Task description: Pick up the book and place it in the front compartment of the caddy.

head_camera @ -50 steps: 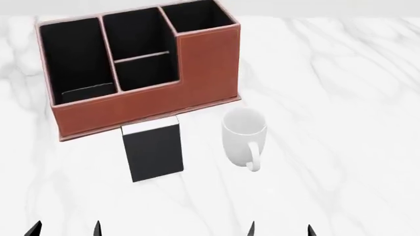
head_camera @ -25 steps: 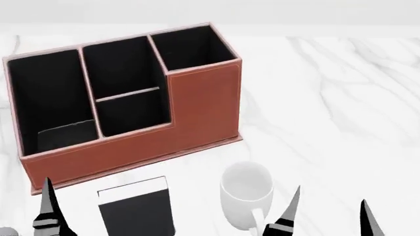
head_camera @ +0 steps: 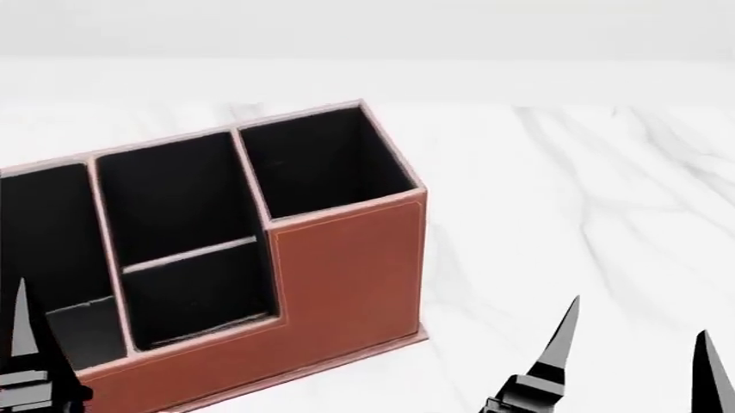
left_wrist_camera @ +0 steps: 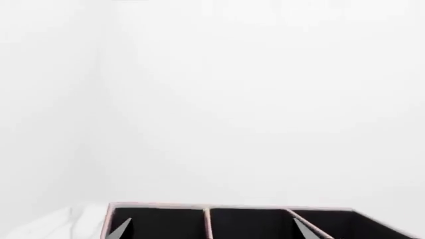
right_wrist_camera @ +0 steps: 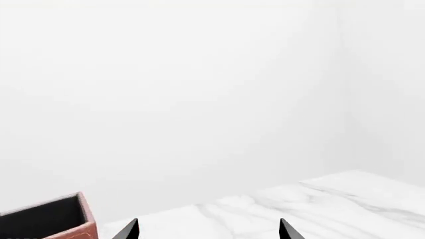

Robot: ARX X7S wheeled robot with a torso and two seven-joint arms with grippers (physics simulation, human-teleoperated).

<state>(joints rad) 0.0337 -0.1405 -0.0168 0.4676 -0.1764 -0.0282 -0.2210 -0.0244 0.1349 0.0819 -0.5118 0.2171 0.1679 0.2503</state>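
The right tool [head_camera: 635, 344] is seen in the head view with its two dark pointed fingers spread wide apart, nothing held between them and nothing touched; it hangs over the white marble counter [head_camera: 597, 198] to the right of the caddy [head_camera: 344, 275]. Of the left tool [head_camera: 26, 344] only one finger is shown there, but in the left wrist view two fingertips [left_wrist_camera: 119, 229] stand well apart over the caddy's black cells, with nothing between them. The front compartment [head_camera: 195, 292] (the middle cell on the near side of the pale cross divider) appears empty. The book is not visible in any view, so its place cannot be told.
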